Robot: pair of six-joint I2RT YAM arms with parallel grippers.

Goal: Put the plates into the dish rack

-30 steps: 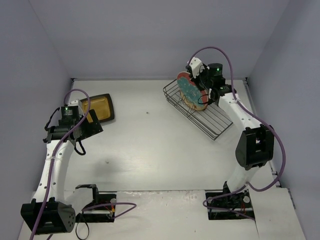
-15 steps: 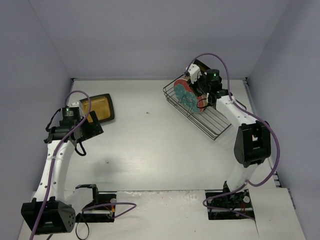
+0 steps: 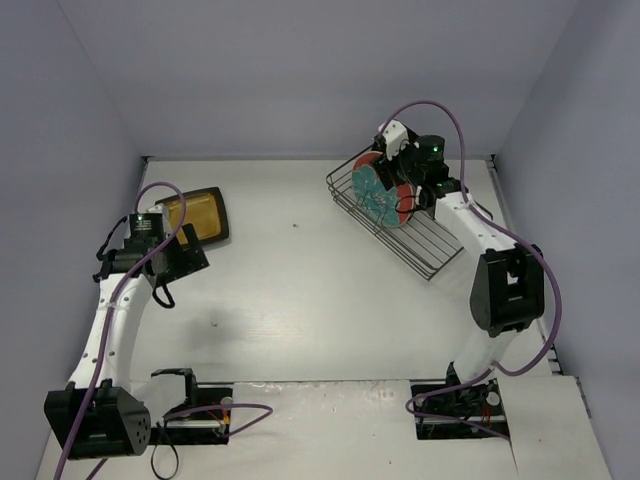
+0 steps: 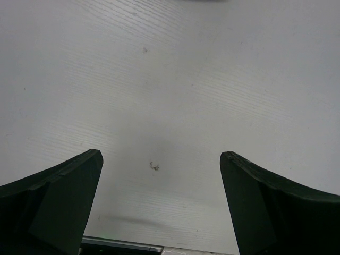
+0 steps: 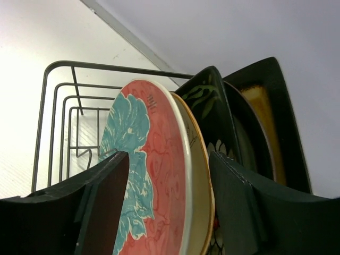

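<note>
**Item 1: right gripper (image 5: 169, 159).** Its dark fingers (image 5: 101, 212) stood well parted, straddling the upright edges of two plates. Whether either pad touched them could not be told. A second earlier the jaws were clamped tight on the plate; by this moment they had let go.

**Item 2: red-teal floral plate (image 5: 143, 159).** It stood on edge in the dish rack (image 3: 432, 238), between the fingers, with the teal leaf pattern facing the rack's open end. A few dark strokes near the upper rim were too small to read. Compared with a second before, it sat lower in the rack and more upright.

**Item 3: cream plate (image 5: 199, 159).** Brown-rimmed, it stood directly behind item 2, with the two faces close together.

**Item 4: dark rectangular plate (image 5: 207, 106).** It had pale flower motifs and stood next behind.

**Item 5: amber square plate (image 5: 265, 122).** Dark-rimmed, it stood rearmost in the rack.

**Item 6: left gripper (image 4: 160, 154).** Its jaws were spread fully wide over the bare white table (image 3: 300, 290) with nothing between them, as in the earlier frames.

**Item 7: second amber plate (image 3: 200, 215).** It lay flat at the table's far left, just beyond the left gripper, and had not moved.
</note>
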